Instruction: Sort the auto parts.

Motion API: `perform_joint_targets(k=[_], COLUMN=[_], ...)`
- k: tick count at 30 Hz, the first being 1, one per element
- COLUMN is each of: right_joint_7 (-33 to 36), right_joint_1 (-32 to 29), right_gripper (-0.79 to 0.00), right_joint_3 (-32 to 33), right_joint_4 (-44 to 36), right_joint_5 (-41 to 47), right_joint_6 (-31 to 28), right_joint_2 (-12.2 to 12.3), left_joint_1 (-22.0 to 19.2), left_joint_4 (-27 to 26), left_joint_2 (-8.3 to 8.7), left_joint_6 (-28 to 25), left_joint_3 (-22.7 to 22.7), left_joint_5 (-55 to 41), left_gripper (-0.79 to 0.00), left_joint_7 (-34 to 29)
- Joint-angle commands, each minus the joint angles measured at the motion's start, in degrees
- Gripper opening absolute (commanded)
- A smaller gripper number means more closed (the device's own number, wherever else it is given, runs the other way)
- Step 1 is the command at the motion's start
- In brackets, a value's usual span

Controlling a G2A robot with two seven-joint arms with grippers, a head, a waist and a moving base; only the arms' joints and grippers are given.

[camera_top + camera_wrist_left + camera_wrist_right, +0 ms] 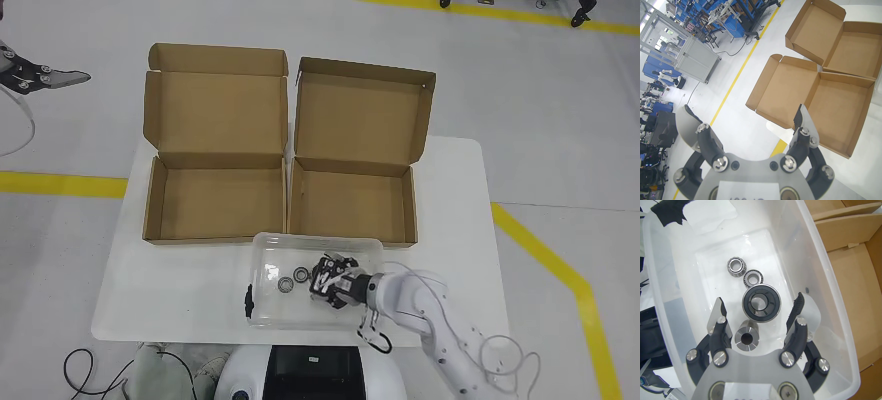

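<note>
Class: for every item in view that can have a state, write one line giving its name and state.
Left cardboard box, open, empty.
Right cardboard box, open, empty.
Clear bin, unlidded, holding four metal parts.
Right end effector, open, in the bin, gripping nothing.
Left end effector, open, empty.

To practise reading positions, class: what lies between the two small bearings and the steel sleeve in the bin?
The large black-faced bearing lies there, as the right wrist view shows.
</note>
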Motion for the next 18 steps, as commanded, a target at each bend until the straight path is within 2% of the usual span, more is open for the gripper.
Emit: perform_joint_targets(k=[1,5,12,13,15,16,17,18], right_joint_7=[0.1,0.6,0.1,0.2,0.5,0.6,0.8,0.9], right_joint_1=[0.6,2.1,4.2,4.3,4.6,4.6,4.6,4.6], right_gripper=[-0.148,-0.163,-0.234,-0.268,-0.403,-0.446,-0.529,-0.690], right_joint_3=[-0.5,-1.7,-3.5,-3.6,-3.8,-3.9,-3.9,-3.9], right_joint_4=[0.9,2.8,5.6,5.8,5.9,6.0,5.9,5.8], right_joint_5=[0.3,0.9,2.1,2.1,2.2,2.2,2.1,2.1], right_joint_6=[0.3,1.0,1.1,1.1,1.4,1.5,1.7,1.9], right_joint_2=[-0.1,-0.3,-0.5,-0.5,-0.5,-0.4,-0.4,-0.4], left_joint_1=[0.0,0.0,0.0,0.0,0.0,0.0,0.0,0.0], left_joint_4=[0.0,0.0,0.0,0.0,0.0,0.0,0.0,0.0], left_joint_2=[0.00,0.00,0.00,0.00,0.00,0.00,0.00,0.00], left_joint_6=[0.0,0.0,0.0,0.0,0.0,0.0,0.0,0.0], left_joint_3=[0.0,0.0,0.0,0.0,0.0,0.0,0.0,0.0], left_joint_5=[0.0,0.0,0.0,0.0,0.0,0.0,0.0,0.0], left_gripper=[0.000,0.000,0.000,0.000,0.000,0.000,0.000,0.000], left_joint_7=[0.0,0.0,0.0,0.0,0.0,0.0,0.0,0.0])
